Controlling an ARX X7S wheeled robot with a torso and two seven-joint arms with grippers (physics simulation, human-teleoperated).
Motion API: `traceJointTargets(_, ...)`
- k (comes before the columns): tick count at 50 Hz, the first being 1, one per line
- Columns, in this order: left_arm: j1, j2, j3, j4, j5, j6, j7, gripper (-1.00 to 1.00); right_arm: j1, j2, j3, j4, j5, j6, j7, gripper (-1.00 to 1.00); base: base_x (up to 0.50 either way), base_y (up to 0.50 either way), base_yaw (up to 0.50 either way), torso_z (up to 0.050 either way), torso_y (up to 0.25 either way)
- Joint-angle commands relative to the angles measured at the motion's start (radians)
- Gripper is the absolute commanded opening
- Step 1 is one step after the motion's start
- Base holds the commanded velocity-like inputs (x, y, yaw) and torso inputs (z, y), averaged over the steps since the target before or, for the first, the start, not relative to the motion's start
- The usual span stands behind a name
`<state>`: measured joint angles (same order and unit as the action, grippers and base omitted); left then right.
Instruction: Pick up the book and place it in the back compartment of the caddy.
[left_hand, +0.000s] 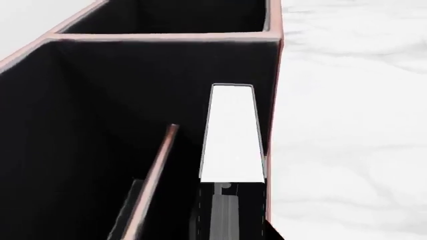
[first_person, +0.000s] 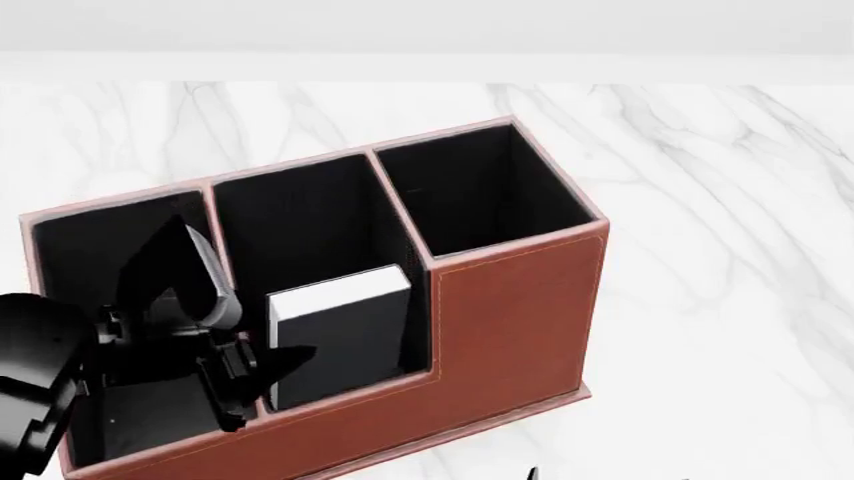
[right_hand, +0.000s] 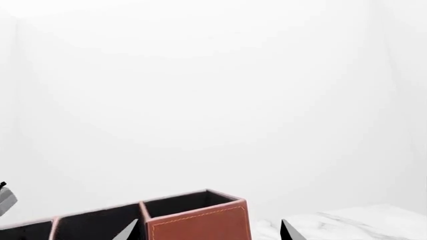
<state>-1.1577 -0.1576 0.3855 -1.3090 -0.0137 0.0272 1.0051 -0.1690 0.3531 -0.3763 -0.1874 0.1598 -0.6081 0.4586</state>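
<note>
1. The book stands upright in the caddy, white page edges up, in the middle section against the low front wall.
2. My left gripper sits low beside the book, down in the caddy; I cannot tell whether it grips or has let go.
3. My right gripper hangs apart with fingers spread, empty, near the caddy's tall end over the marble table.

Book upright inside the caddy's middle pocket, caddy on the tabletop, left tool beside the book.
</note>
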Motion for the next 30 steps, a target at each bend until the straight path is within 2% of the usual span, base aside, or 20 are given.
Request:
traceJointTargets(1, -0.011, 0.007, -0.099, 0.000, -0.001, -0.026, 0.008, 1.00, 0.002, 0.001, -0.002, 0.002, 0.001, 0.000, 0.003, 1.00, 0.00, 0.00, 0.00, 0.000, 0.000)
traceJointTargets(15, -0.059, 0.001, -0.160, 0.003, -0.026, -0.005, 0.058, 1.00, 0.002, 0.002, -0.005, 0.003, -0.003, 0.000, 0.008, 1.00, 0.00, 0.00, 0.00, 0.001, 0.000)
traceJointTargets(20, 0.224, -0.084, -0.172, 0.753, -0.064, -0.566, 0.037, 1.00, 0.001, 0.005, -0.001, -0.004, -0.004, 0.002, 0.013, 1.00, 0.00, 0.00, 0.00, 0.000, 0.000)
traceJointTargets(21, 0.231, -0.086, -0.173, 0.881, -0.066, -0.579, 0.035, 1.00, 0.001, 0.005, -0.001, -0.004, -0.004, 0.002, 0.013, 1.00, 0.00, 0.00, 0.00, 0.000, 0.000)
traceJointTargets(24, 0.347, -0.125, -0.200, 1.248, -0.110, -0.851, 0.026, 1.00, -0.004, 0.007, 0.005, -0.020, -0.015, 0.002, 0.020, 1.00, 0.00, 0.00, 0.00, 0.000, 0.000)
traceJointTargets(28, 0.449, -0.140, -0.275, 1.519, -0.201, -1.083, 0.042, 1.00, -0.009, 0.014, 0.013, -0.041, -0.016, 0.005, 0.027, 1.00, 0.00, 0.00, 0.00, 0.000, 0.000)
traceJointTargets(30, 0.490, -0.144, -0.300, 1.614, -0.220, -1.148, 0.031, 1.00, -0.008, 0.020, 0.024, -0.053, -0.013, 0.016, 0.034, 1.00, 0.00, 0.00, 0.00, 0.000, 0.000)
